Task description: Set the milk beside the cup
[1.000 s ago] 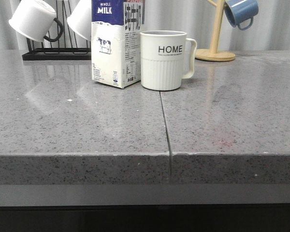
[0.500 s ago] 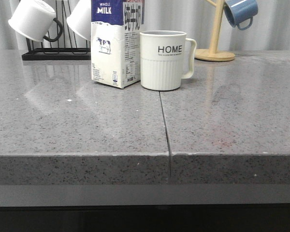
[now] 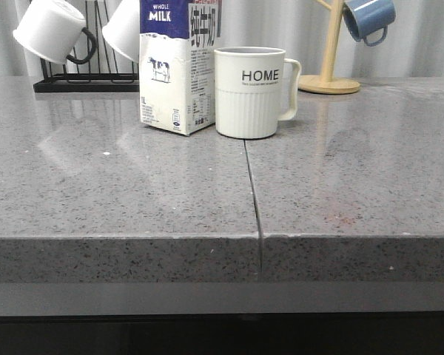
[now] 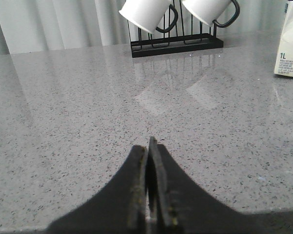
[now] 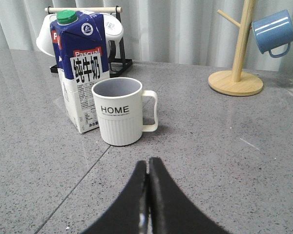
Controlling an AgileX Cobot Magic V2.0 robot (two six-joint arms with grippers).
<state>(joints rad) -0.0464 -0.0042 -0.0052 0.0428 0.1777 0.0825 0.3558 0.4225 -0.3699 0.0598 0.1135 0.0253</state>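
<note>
The milk (image 3: pixel 177 70), a tall white carton with a dark blue top band, stands upright on the grey counter, touching or almost touching the left side of the cup (image 3: pixel 249 92). The cup is a cream mug marked "HOME", handle to the right. The right wrist view shows milk (image 5: pixel 80 73) and cup (image 5: pixel 120 113) side by side, a short way beyond my right gripper (image 5: pixel 148 164), which is shut and empty. My left gripper (image 4: pixel 149 145) is shut and empty over bare counter, with only a corner of the milk (image 4: pixel 290 44) showing at the frame's edge. Neither gripper appears in the front view.
A black wire rack (image 3: pixel 85 78) holding white mugs with black handles (image 3: pixel 53 29) stands behind the milk at the back left. A wooden mug tree (image 3: pixel 329 52) with a blue mug (image 3: pixel 368 18) stands at the back right. A seam (image 3: pixel 253 200) runs down the counter.
</note>
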